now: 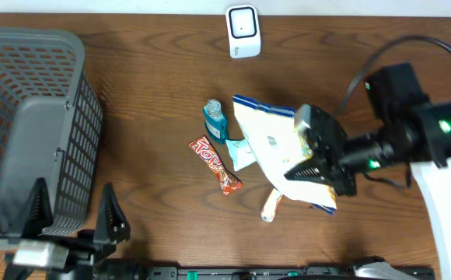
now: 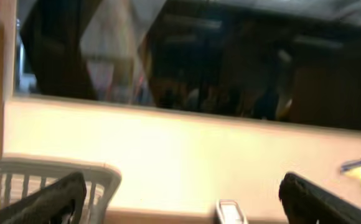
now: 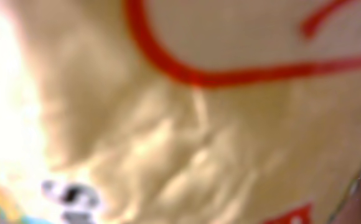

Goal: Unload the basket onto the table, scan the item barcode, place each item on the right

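The item is a white snack bag with blue edges (image 1: 266, 138), lifted at a tilt over the middle of the table. My right gripper (image 1: 309, 167) is shut on the bag's lower right part. In the right wrist view the bag (image 3: 187, 124) fills the frame as a blurred cream surface with red lines, and my fingers are hidden. The white scanner (image 1: 242, 31) stands at the table's far edge, apart from the bag; its top (image 2: 230, 213) also shows low in the left wrist view. My left gripper (image 1: 74, 218) (image 2: 183, 208) stands open and empty at the near left.
A grey mesh basket (image 1: 31, 124) fills the left side, right beside my left gripper. Under and around the bag lie a red snack bar (image 1: 215, 165), a small blue bottle (image 1: 214, 118), a teal packet (image 1: 237, 152) and a small orange-and-white packet (image 1: 271, 205).
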Controlling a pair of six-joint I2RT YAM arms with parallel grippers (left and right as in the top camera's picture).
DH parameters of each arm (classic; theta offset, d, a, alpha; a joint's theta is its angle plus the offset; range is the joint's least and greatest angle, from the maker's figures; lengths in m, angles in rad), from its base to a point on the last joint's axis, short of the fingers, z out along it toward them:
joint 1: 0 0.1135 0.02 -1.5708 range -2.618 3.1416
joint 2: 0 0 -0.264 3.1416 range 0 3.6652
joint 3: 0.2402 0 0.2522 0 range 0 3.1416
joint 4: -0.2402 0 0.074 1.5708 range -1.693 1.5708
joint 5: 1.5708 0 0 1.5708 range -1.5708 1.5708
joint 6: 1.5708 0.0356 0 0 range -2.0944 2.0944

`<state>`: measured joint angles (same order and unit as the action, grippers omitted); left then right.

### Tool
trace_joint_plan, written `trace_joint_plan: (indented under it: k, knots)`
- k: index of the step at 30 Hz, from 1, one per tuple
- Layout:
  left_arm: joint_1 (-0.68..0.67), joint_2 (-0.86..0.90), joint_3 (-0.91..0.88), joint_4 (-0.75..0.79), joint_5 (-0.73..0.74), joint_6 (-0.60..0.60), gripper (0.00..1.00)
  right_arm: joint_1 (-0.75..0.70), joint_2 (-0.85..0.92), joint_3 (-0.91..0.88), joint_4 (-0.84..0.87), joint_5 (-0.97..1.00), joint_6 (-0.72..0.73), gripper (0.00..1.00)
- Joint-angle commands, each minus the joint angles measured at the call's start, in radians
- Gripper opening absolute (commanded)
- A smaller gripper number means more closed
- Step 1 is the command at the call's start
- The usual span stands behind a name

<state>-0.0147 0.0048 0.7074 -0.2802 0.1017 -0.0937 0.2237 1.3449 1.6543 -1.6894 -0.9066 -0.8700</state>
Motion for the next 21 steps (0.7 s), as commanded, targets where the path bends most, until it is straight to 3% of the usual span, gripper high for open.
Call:
trace_joint_plan:
  k: [1,13,21]
  knots:
    - [0.004,0.005,-0.024,-0.028,-0.024,-0.013,0.98,0.0,-0.05,0.01,0.007,0.06,0.017,0.01]
    - [0.004,0.006,-0.343,0.168,0.183,-0.014,0.98,0.0,-0.062,0.0,0.006,0.064,0.029,0.02]
    - [0.004,0.006,-0.538,0.311,0.205,-0.017,0.98,0.0,-0.062,-0.003,0.031,0.168,0.092,0.01]
